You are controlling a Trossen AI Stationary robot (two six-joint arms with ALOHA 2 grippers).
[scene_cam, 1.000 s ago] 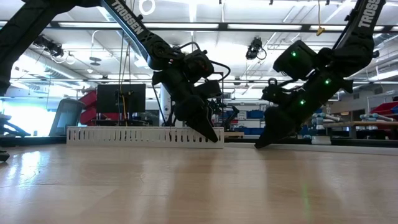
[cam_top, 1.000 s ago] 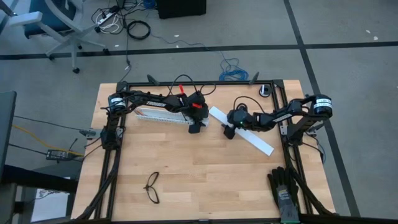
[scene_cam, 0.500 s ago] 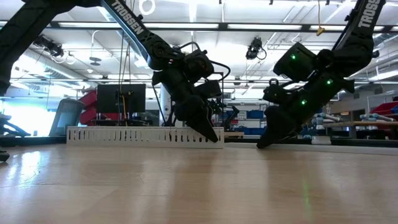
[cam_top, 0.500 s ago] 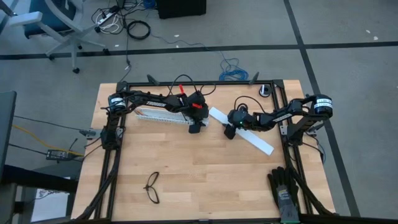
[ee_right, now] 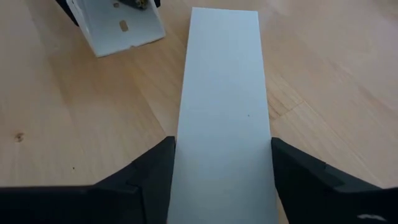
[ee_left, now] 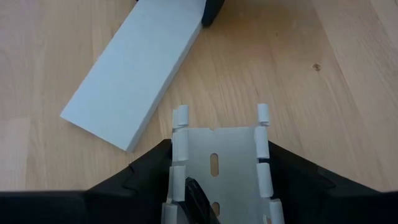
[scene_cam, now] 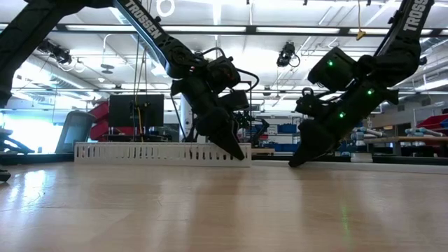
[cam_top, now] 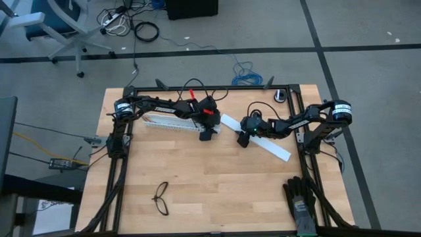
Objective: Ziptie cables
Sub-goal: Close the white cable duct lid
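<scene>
Black cables loop over the table from both arms. A long white slotted duct (cam_top: pixel 170 123) lies at the far left, and my left gripper (ee_left: pixel 214 146) is shut on its right end. A small dark piece (ee_left: pixel 196 196) lies inside the channel. A flat white strip (cam_top: pixel 266 143) lies slantwise at the far right, with my right gripper (ee_right: pixel 222 143) shut on it. The duct's end (ee_right: pixel 118 25) stands a short way from the strip's far end (ee_left: pixel 134 68). In the low view both grippers, left (scene_cam: pixel 241 155) and right (scene_cam: pixel 292 162), reach down to the tabletop. My left gripper pinches the duct's two slotted side walls (ee_left: pixel 177 155) between its fingers, at the duct's right end. The fingers slant down from the table's left and point along the duct. The duct rests on the table. My right gripper has the strip's two long edges (ee_right: pixel 180 162) between its fingers, about a third of the way from its far-left end. The fingers slant down from the table's right and point along the strip. The strip lies flat on the table.
Black thin-framed glasses (cam_top: pixel 161 197) lie near the front left. Dark gloves (cam_top: pixel 301 201) lie at the front right corner. A black frame (cam_top: pixel 210 87) runs round the tabletop. Bare wood (cam_top: pixel 217 184) fills the middle and front.
</scene>
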